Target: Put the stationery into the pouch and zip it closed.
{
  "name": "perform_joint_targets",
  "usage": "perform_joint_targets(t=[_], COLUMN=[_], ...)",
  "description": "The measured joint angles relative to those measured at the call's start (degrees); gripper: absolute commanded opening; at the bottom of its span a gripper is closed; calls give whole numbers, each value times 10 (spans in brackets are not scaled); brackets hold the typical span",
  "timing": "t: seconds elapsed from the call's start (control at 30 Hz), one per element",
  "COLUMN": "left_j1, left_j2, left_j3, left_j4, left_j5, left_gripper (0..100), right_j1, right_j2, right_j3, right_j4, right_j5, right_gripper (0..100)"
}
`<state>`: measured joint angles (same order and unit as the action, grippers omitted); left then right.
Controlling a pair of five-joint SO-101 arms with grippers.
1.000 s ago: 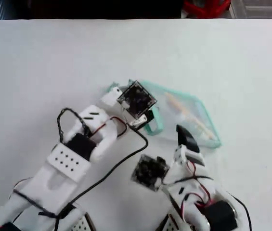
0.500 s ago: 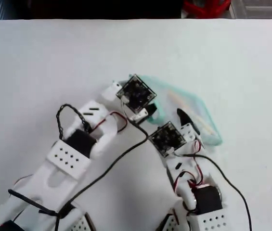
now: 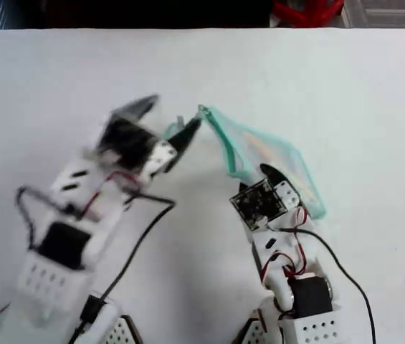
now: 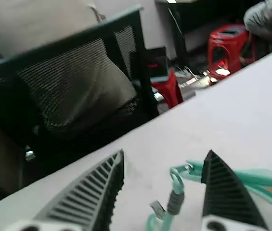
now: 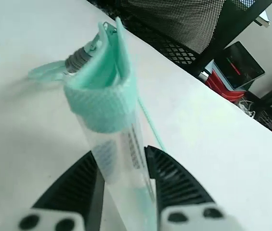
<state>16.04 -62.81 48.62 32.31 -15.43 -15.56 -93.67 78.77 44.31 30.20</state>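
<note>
A clear, teal-edged pouch [image 3: 288, 161] lies near the middle of the desk [image 3: 345, 86], its long axis running on a slant from the zipper end, toward the far edge, down toward the near right corner. The right pincer [image 5: 121, 154] is pressed onto the pouch's near long side, pinching it between both jaws. The left pincer [image 4: 165, 154] hovers with its jaws spread wide at the zipper end, the grey zipper pull [image 4: 174, 202] lying just ahead in the gap between them, which makes the left arm the nearer one for any zipping. A pale, stick-like piece of stationery [image 3: 263, 149] shows faintly through the plastic. Whether the zip is open or shut is hard to make out.
</note>
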Motion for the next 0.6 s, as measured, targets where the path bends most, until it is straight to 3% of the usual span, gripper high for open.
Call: perform_joint_targets(t=[0.17, 0.27, 0.43, 0.6], left_j1=[-77, -131, -245, -359], left_j2=[-144, -161, -136, -12], left_j3=[0, -1, -4, -17], left_j4=[84, 109, 113, 143], left_j5=[6, 6, 24, 4], left_gripper=[260, 260, 260, 260], right_j1=[-55, -92, -141, -145], right_j2=[0, 1, -1, 1], right_j3=[-70, -137, -243, -247], right_j4=[66, 111, 179, 185], right_j5=[-37, -46, -53, -83], right_gripper=[19, 19, 19, 19])
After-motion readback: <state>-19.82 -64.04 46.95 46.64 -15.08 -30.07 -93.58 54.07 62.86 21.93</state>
